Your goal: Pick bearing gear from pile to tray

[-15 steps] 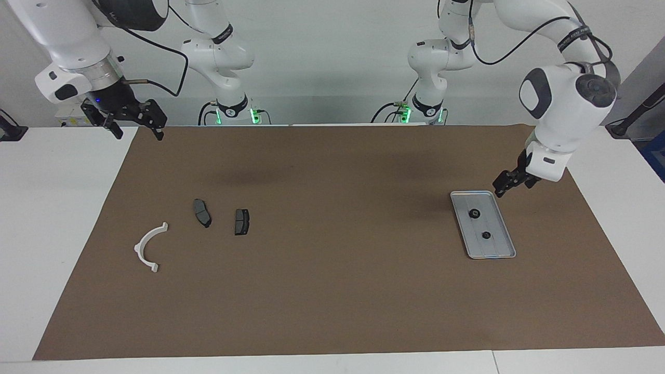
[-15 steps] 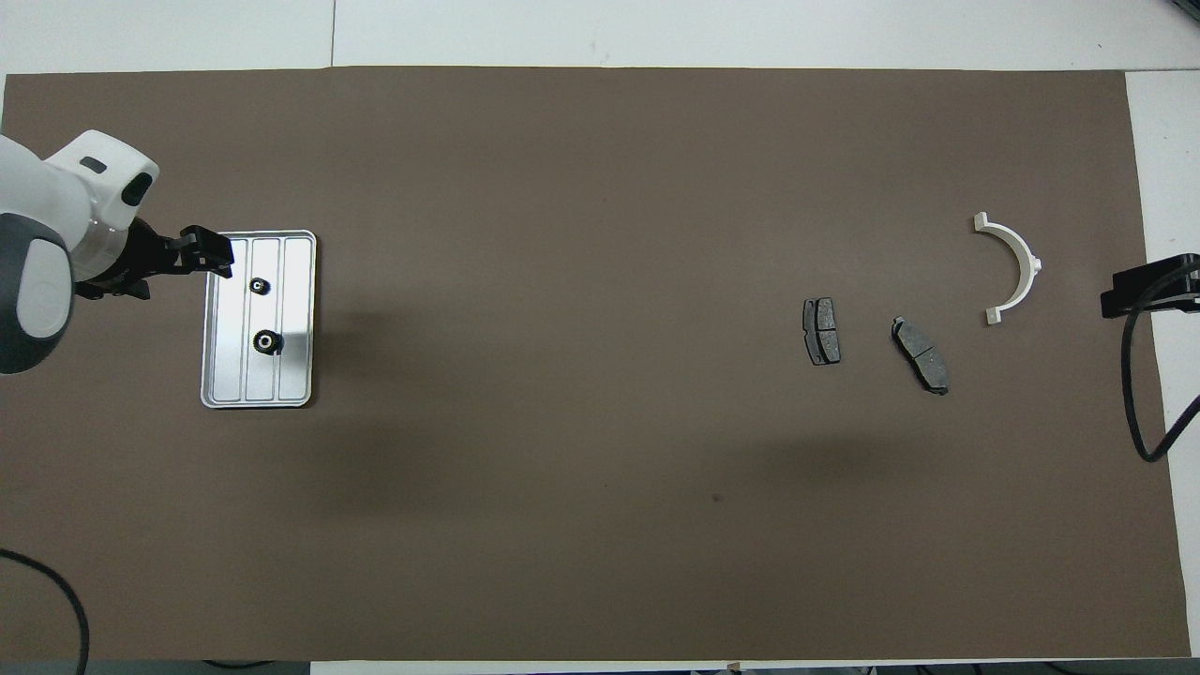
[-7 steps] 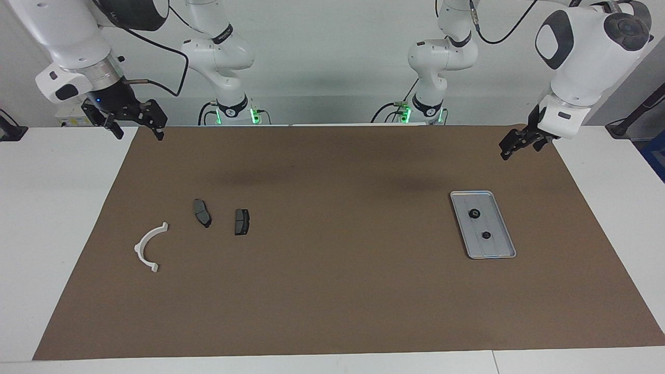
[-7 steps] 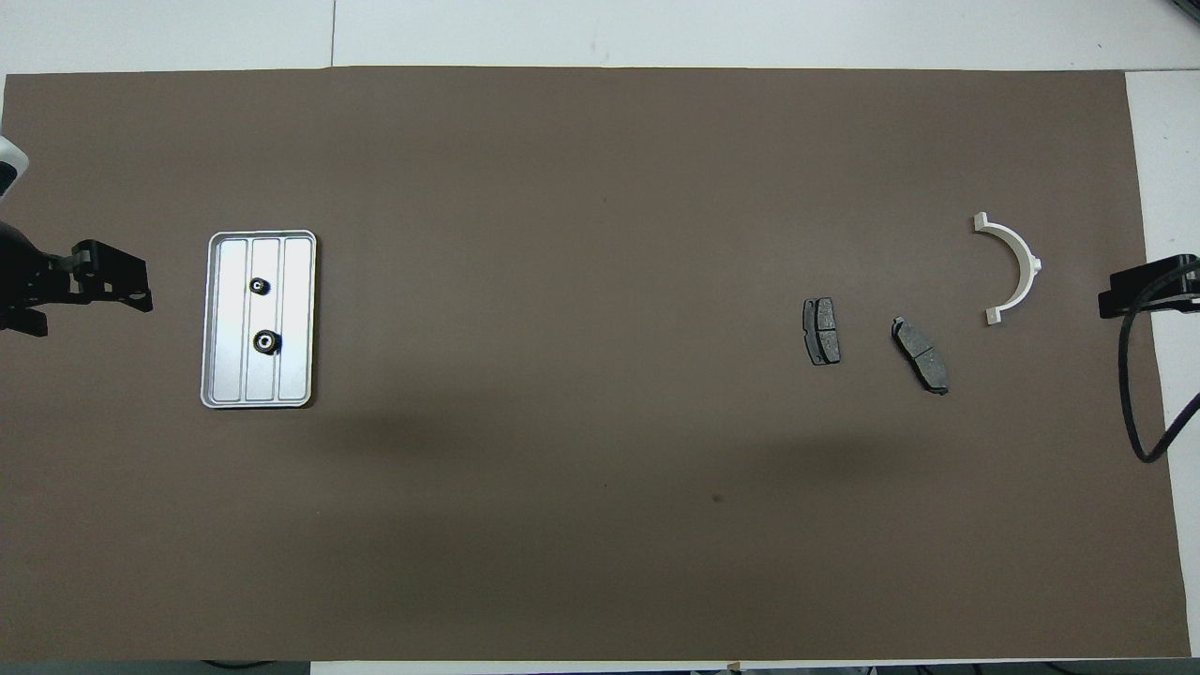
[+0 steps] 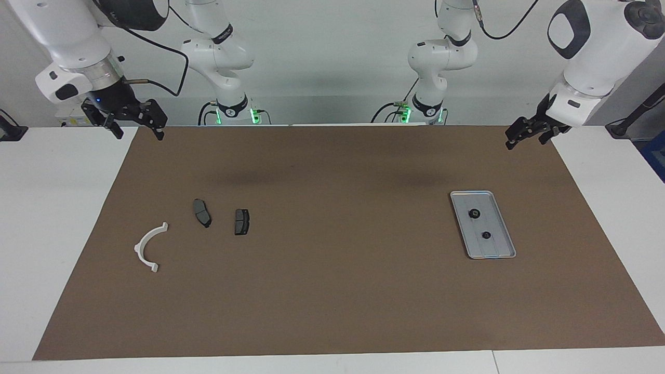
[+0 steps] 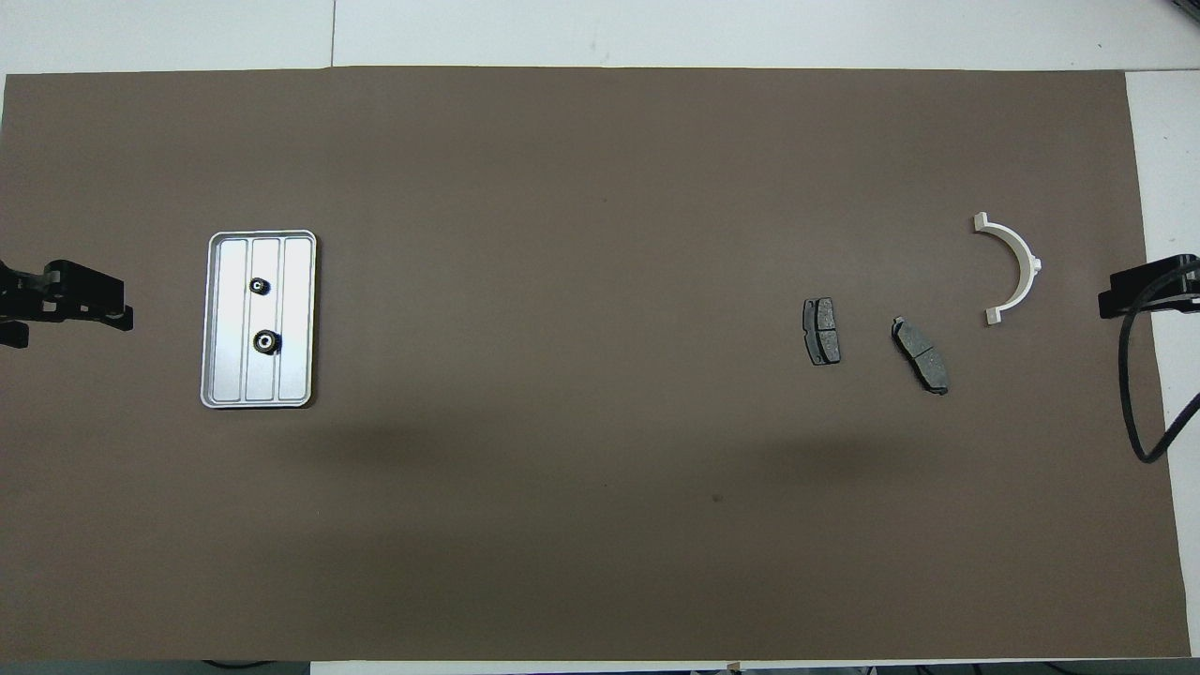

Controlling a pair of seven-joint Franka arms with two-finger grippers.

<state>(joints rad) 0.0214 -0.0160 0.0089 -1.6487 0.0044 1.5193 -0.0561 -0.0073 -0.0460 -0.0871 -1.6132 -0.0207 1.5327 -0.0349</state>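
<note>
The silver tray (image 5: 494, 249) lies toward the left arm's end of the table, and shows in the overhead view too (image 6: 295, 375). Two small black bearing gears (image 5: 474, 213) (image 5: 486, 235) lie in it, apart from each other. The pile lies toward the right arm's end: a white curved arc (image 5: 148, 246) and two dark brake pads (image 5: 202, 212) (image 5: 241, 221). My left gripper (image 5: 527, 137) is open and empty, raised over the middle of the mat's end edge, beside the tray. My right gripper (image 5: 137, 123) is open and empty, waiting over the middle of the mat's other end edge.
A brown mat (image 5: 332, 291) covers most of the white table. The arc (image 6: 1012, 267) and the pads (image 6: 821, 331) (image 6: 921, 354) lie apart from one another. A black cable (image 6: 1139, 394) hangs by the right gripper.
My left gripper has risen from the tray's edge and drawn back toward the robots, off to the middle of the mat's end edge. Both gears stay in the tray. The right arm has not moved.
</note>
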